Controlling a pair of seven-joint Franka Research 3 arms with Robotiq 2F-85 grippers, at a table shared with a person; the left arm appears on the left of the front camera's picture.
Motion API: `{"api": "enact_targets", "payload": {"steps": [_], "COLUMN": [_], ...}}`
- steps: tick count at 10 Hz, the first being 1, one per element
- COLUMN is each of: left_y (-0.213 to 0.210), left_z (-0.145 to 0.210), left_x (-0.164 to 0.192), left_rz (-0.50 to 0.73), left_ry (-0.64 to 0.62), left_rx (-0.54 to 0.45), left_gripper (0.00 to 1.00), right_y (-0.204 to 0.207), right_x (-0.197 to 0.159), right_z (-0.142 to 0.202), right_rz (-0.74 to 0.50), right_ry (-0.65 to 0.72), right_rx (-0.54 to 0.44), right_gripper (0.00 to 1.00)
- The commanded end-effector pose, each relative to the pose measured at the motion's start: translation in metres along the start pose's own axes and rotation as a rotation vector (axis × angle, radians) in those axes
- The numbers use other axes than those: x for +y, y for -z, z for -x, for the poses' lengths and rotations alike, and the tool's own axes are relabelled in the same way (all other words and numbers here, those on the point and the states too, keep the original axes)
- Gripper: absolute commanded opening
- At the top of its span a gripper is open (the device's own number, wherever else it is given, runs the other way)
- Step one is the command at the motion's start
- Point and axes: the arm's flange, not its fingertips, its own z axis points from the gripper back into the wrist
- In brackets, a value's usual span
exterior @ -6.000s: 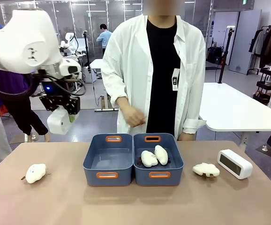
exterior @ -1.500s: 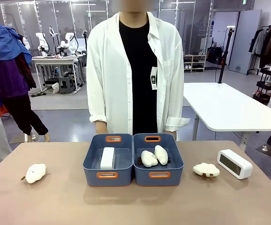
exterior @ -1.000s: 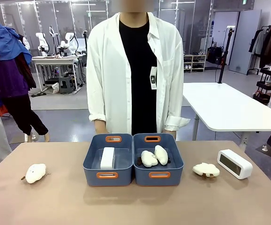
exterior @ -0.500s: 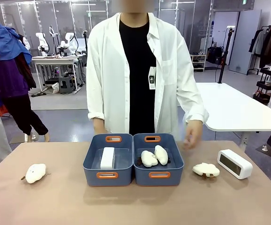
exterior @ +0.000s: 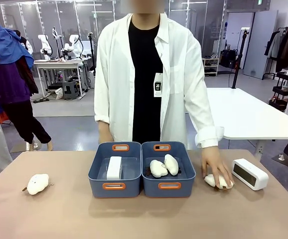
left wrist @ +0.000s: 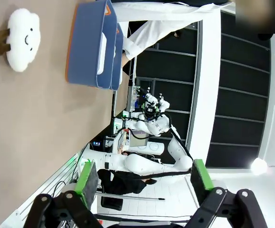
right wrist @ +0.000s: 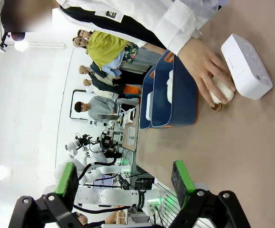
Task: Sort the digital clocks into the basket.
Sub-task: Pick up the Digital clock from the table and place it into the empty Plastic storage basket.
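One digital clock (exterior: 114, 168) lies in the left basket (exterior: 96, 183) of the joined blue-grey pair. The other digital clock (exterior: 249, 174) rests on the table at the far right, also seen as a white block (right wrist: 246, 66) in the right wrist view. My left gripper (left wrist: 144, 180) is open with nothing between its green pads, well back from the basket (left wrist: 85, 52). My right gripper (right wrist: 123, 183) is also open and holds nothing, at a distance from the clock.
The person's hand (exterior: 216, 172) rests on a white cloud plush (exterior: 222, 183) just left of the table clock. Two plush toys (exterior: 164, 166) lie in the right bin (exterior: 186, 185). Another plush (exterior: 38, 183) sits at the table's left.
Six seconds ago my left gripper held a clock high above the table's left side; that clock now lies in the left basket. The person's hand has come down onto the right plush.
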Motion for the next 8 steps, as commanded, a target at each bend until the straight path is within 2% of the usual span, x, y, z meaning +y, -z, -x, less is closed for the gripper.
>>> {"api": "enact_targets", "payload": {"steps": [1,7,8], "left_y": [-0.003,-0.003,-0.003], "left_z": [0.007,0.007,0.007], "left_x": [-0.004,-0.004,-0.004], "left_rz": [0.002,0.002,0.002], "left_ry": [0.007,0.007,0.007], "left_rx": [0.011,0.011,0.011], "left_gripper": [1.00,1.00,1.00], "right_y": [-0.001,0.000,-0.002], "right_x": [0.003,0.000,0.044], "right_z": [0.002,0.000,0.005], "right_rz": [0.000,0.000,0.033], "right_ry": [-0.009,0.000,-0.109], "right_rx": [0.006,0.000,0.062], "right_gripper": [1.00,1.00,1.00]}}
